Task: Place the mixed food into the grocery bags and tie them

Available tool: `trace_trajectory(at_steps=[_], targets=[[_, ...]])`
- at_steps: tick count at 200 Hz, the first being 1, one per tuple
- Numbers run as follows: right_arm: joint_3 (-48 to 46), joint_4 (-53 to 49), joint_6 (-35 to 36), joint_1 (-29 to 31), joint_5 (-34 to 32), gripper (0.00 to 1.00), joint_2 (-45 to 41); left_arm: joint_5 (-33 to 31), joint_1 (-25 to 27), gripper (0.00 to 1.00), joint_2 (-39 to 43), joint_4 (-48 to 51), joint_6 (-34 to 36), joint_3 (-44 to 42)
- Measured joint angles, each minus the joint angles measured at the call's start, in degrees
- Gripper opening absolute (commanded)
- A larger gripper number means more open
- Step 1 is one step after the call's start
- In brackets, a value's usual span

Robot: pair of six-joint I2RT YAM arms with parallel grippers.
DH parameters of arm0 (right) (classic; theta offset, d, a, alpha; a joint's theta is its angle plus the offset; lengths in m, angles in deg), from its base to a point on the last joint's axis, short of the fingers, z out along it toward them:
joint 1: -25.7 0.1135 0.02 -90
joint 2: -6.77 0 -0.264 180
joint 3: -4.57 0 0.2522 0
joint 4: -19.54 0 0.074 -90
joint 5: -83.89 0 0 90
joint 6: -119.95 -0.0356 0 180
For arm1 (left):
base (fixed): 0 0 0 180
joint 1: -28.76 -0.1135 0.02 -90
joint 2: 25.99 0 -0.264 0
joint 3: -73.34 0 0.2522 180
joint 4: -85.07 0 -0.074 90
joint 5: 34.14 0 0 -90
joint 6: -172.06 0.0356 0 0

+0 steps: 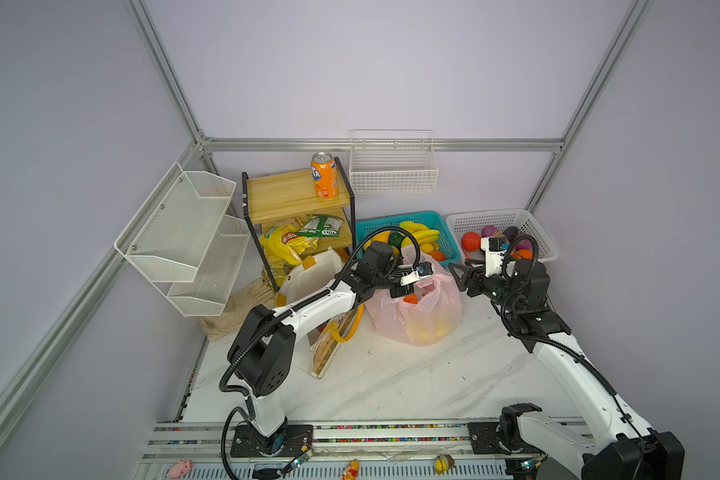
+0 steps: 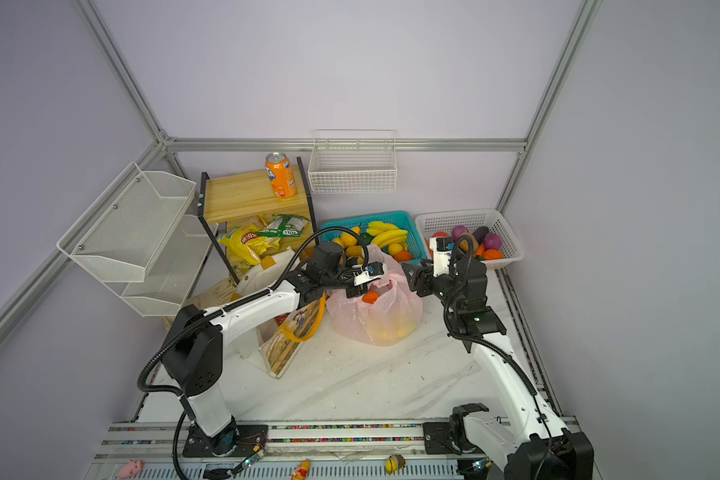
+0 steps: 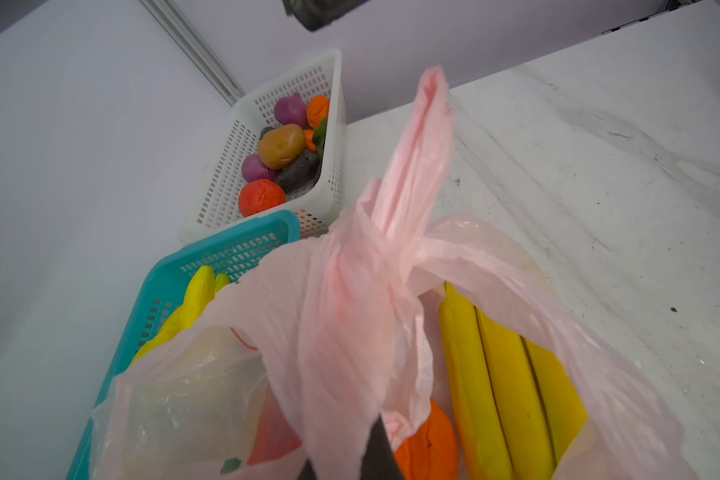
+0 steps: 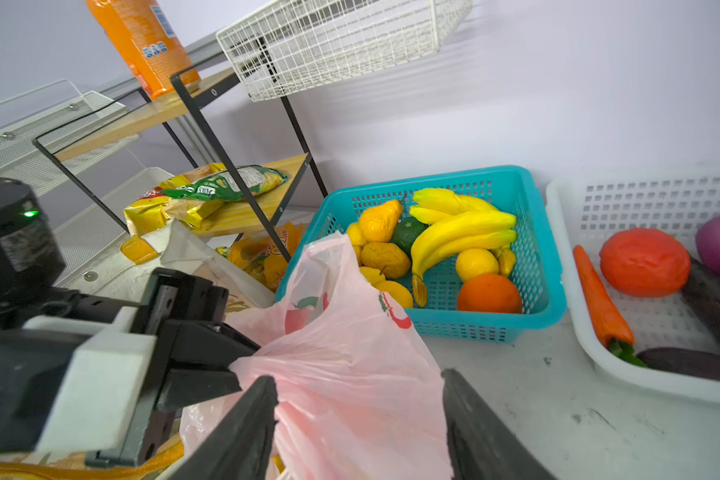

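Well, the pink bag [image 1: 422,309] sits on the white table [image 1: 391,374], just in front of the blue basket [image 4: 470,328]. It is fat and full. An orange toy fruit [image 3: 429,449] and some yellow bananas [image 3: 508,395] lie inside it, and more yellow shapes show through the thin side in both top views. Something red is in there too, but I cannot tell what it is.

The left gripper [image 1: 398,293] reaches over the top of the bag. It is clenched tight on a bunch of the pink plastic near the bag's mouth. One long handle [image 3: 420,145] sticks up free past it. The plastic is bunched and crossed where the handles meet, and I cannot tell if that is a real knot.

The right gripper [image 4: 358,415] is at the other side of the bag. Its two black fingers [image 4: 242,432] are spread wide apart. Pink plastic shows between them, but they are not squeezing it.

The white tote [image 1: 312,278] with yellow tabs lies behind the left arm, next to the wooden shelf [image 1: 283,195]. An orange soda can [image 1: 324,174] stands on top of the shelf. A white basket [image 1: 495,222] of toy veggies sits beside the blue one.
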Motion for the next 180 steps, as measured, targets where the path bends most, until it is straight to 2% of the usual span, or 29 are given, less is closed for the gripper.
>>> trace_trajectory(at_steps=[35, 72, 129, 180], targets=[[2.9, -7.9, -1.2, 0.3, -0.1, 0.68, -0.4, -0.8, 0.3, 0.00, 2.2, -5.0, 1.0, -2.8], [3.5, -8.3, 3.5, 0.8, 1.0, 0.70, -3.0, -0.7, 0.3, 0.00, 2.4, -6.1, 2.6, -3.6], [-4.4, 4.6, 18.8, 1.3, 6.0, 0.72, -6.6, 2.8, -0.1, 0.00, 2.4, -6.1, 6.0, -4.0], [-5.6, 8.7, 33.3, 1.9, 10.6, 0.74, -4.9, 8.0, -2.3, 0.00, 2.4, -8.5, 7.7, -4.8]])
